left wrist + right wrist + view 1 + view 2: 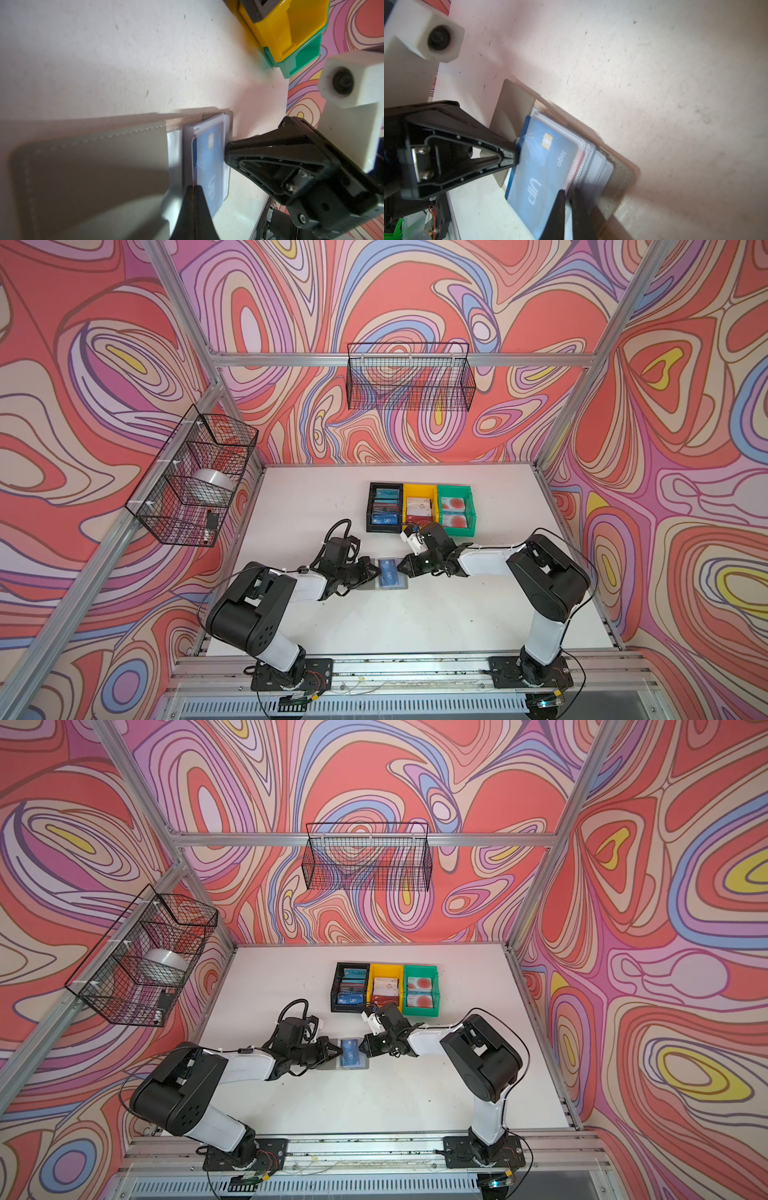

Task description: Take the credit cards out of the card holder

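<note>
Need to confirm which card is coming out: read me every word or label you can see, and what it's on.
"VIP": blue card, partly out of the card holder.
"logo": same card, beside its gold chip.
"VIP": front blue card in the black bin.
Other cards there and in the yellow bin and green bin: too small to read.

Quick headcount: two pincers, left pincer (380, 571) and right pincer (401, 568). Three bins, upper middle of the worktop (478, 614): black bin (370, 506), yellow bin (419, 488), green bin (471, 506). Two wire baskets: back basket (409, 381) top centre, side basket (191, 481) at left. One card holder (93, 166), one blue VIP card (390, 574) showing in it. Two blotchy cards (453, 504) in the green bin.
</note>
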`<state>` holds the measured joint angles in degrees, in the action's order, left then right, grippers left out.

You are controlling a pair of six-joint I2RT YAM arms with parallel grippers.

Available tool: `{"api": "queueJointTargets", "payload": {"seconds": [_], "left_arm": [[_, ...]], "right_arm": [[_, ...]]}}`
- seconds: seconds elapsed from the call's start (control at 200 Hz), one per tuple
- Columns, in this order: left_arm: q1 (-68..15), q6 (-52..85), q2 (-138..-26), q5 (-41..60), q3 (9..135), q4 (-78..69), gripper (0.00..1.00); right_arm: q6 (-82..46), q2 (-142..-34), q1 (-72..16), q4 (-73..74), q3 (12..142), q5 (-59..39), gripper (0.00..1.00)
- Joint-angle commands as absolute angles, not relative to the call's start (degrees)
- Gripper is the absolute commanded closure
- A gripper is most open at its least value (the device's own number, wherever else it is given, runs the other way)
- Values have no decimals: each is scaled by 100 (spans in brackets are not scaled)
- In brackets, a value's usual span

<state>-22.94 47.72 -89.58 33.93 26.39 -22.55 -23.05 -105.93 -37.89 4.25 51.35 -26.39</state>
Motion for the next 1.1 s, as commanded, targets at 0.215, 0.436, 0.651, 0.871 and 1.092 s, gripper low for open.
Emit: {"api": "queueJointTargets", "payload": {"seconds": [0.215,0.436,0.651,0.871,1.092], "left_arm": [[-2128,4398,-8765,3348,2619,-1308,100],[-1926,4266,-8420,3315,2593,-911,100],[-1755,4115,-8136,3188,2619,-344,100],[-1441,4051,-7578,3242,2664,85,100],[-1360,3789,-6882,3137,3352,1165,100]], "right_arm": [[-2308,-10738,-3832,-7,4948,-2549,88],[-2312,-10746,-3832,-26,4983,-2561,88],[-2293,-10721,-3832,-136,5036,-2566,88],[-2171,-10396,-3832,-528,5213,-2614,88],[-1789,-9850,-3832,-1510,5789,-2704,84]]}}
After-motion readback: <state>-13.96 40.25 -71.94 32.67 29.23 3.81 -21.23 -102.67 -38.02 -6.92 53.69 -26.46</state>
